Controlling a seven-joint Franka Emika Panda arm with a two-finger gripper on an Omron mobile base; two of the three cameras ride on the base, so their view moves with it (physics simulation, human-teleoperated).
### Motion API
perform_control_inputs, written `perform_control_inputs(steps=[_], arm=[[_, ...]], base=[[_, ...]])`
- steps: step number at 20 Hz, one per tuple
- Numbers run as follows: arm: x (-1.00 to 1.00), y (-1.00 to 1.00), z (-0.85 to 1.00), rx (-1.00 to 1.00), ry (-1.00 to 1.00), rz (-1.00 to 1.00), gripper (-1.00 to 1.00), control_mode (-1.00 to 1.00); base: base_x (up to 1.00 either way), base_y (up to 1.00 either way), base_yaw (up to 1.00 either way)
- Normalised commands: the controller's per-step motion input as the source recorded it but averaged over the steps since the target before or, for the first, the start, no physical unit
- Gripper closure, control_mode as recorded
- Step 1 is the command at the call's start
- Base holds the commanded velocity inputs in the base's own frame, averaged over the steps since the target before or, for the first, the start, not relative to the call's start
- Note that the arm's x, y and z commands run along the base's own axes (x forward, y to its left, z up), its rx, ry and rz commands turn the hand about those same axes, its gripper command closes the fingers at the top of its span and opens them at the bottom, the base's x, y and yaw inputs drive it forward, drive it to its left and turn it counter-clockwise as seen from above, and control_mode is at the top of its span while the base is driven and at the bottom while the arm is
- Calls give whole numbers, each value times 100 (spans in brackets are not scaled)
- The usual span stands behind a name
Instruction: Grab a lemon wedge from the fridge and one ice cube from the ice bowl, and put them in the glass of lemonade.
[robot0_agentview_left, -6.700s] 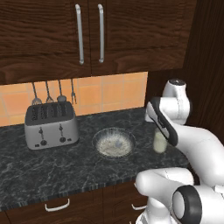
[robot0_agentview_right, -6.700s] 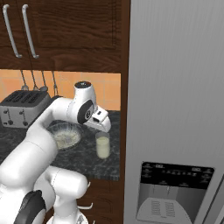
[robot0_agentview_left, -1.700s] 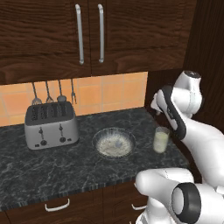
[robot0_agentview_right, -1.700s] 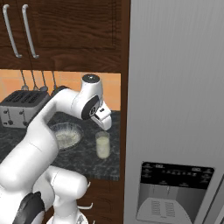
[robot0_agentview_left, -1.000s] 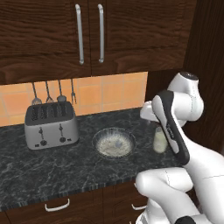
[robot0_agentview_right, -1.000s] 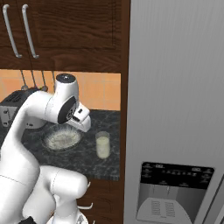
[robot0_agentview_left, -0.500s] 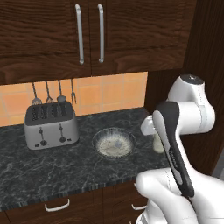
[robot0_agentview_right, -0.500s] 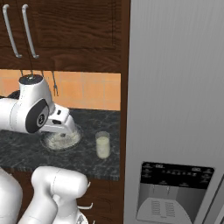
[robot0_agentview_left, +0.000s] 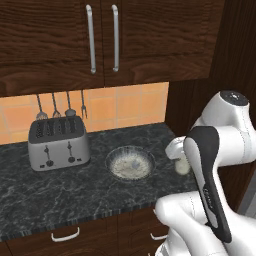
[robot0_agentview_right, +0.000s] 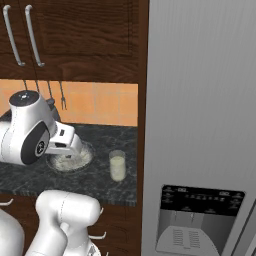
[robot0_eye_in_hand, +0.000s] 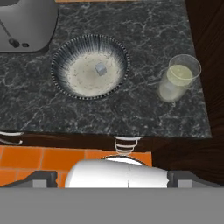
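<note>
Ice bowl (robot0_eye_in_hand: 89, 66) sits on the counter (robot0_eye_in_hand: 144, 111) at eleven o'clock in our hand view, one cube (robot0_eye_in_hand: 101, 69) inside; the glass of lemonade (robot0_eye_in_hand: 178, 78) lies at two o'clock. We judge the claw's fingers spread apart, empty.

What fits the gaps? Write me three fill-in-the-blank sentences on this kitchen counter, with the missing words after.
1. The single ice cube lies inside the ____.
2. On the counter, the bowl stands between the glass of lemonade and the ____.
3. The fridge doors are ____.

Missing words: bowl; toaster; shut
</note>
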Motion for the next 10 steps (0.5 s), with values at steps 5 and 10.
perform_control_inputs(steps=[5, 10], arm=[[0, 0, 0, 0, 0, 0, -100, 100], [0, 0, 0, 0, 0, 0, -100, 100]], base=[[-64, -29, -15], [-100, -61, -28]])
